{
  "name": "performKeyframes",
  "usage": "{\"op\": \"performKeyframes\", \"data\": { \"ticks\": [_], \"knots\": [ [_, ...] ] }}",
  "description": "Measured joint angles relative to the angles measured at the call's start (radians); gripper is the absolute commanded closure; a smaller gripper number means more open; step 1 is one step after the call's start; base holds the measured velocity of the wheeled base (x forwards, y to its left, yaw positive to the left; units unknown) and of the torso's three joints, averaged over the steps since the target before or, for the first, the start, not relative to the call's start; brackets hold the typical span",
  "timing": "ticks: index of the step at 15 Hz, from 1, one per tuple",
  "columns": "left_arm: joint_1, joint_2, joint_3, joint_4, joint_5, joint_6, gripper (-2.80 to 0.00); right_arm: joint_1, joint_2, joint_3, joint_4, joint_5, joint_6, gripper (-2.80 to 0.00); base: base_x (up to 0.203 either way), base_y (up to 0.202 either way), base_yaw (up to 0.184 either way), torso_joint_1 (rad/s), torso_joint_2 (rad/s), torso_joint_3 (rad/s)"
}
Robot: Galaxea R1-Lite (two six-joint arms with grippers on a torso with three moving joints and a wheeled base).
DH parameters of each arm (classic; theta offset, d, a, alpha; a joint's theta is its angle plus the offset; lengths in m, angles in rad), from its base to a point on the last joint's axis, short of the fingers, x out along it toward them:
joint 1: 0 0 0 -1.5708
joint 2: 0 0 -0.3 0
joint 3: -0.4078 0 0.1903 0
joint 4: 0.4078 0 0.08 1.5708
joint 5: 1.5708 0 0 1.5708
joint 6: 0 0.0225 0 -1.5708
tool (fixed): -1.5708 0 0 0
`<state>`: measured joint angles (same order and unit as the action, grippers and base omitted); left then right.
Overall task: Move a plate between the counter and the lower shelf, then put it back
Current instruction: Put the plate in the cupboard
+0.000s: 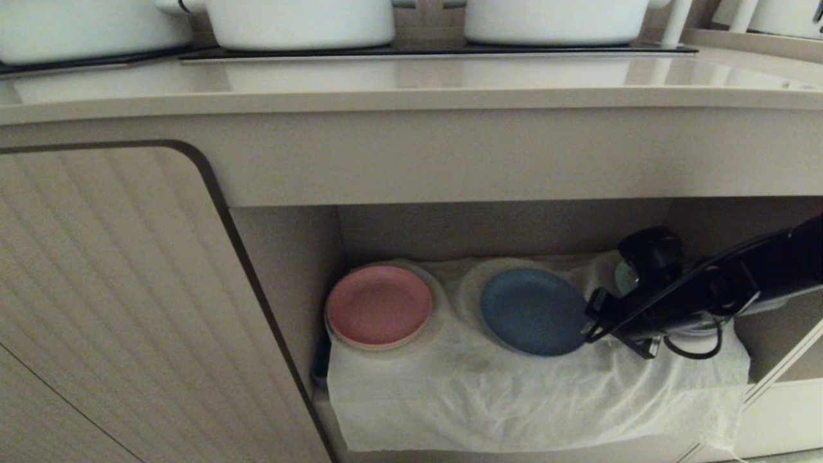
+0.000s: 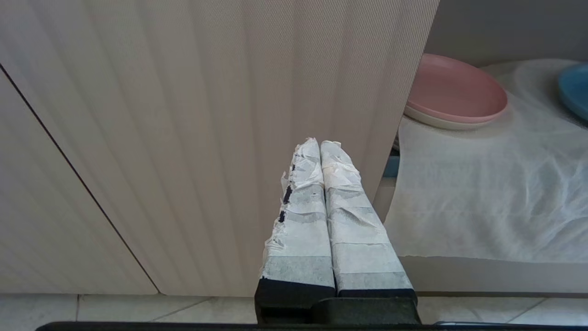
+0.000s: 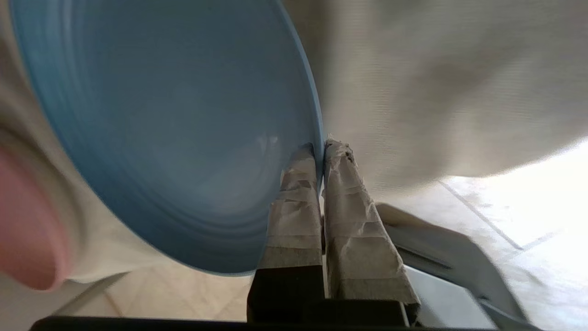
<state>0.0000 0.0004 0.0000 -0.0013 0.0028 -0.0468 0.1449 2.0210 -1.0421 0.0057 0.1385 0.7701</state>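
Observation:
The light blue plate (image 1: 532, 312) hangs tilted just above the middle hump of the white cloth in the lower shelf (image 1: 514, 399). My right gripper (image 1: 589, 321) reaches in from the right and is shut on the plate's right rim. In the right wrist view the taped fingers (image 3: 294, 202) pinch the plate (image 3: 174, 138) by its edge, one inside the rim and one outside. The counter (image 1: 411, 96) runs above the niche. My left gripper (image 2: 320, 143) is shut and empty, parked in front of a ribbed cabinet door (image 2: 183, 138); the plate's edge (image 2: 576, 89) shows at its far right.
A pink plate (image 1: 379, 305) rests on the left hump of the cloth. A sliver of a green plate (image 1: 622, 278) shows behind my right arm. White pots (image 1: 302, 22) stand on the black hob at the back of the counter. The ribbed door (image 1: 116, 302) closes the left side.

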Motion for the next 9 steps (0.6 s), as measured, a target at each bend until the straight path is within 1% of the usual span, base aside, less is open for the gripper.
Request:
{"op": "performKeyframes", "data": {
  "ticks": [2,7,9],
  "knots": [
    [0.000,0.000,0.000,0.000,0.000,0.000,0.00,0.018,0.014,-0.031,0.001,-0.002,0.036,0.00,0.000,0.000,0.000,0.000,0.00,0.000],
    [0.000,0.000,0.000,0.000,0.000,0.000,0.00,0.032,0.042,-0.062,0.002,-0.010,0.048,0.00,0.000,0.000,0.000,0.000,0.00,0.000],
    [0.000,0.000,0.000,0.000,0.000,0.000,0.00,0.033,0.049,-0.064,0.001,-0.018,0.073,0.00,0.000,0.000,0.000,0.000,0.00,0.000]
  ]
}}
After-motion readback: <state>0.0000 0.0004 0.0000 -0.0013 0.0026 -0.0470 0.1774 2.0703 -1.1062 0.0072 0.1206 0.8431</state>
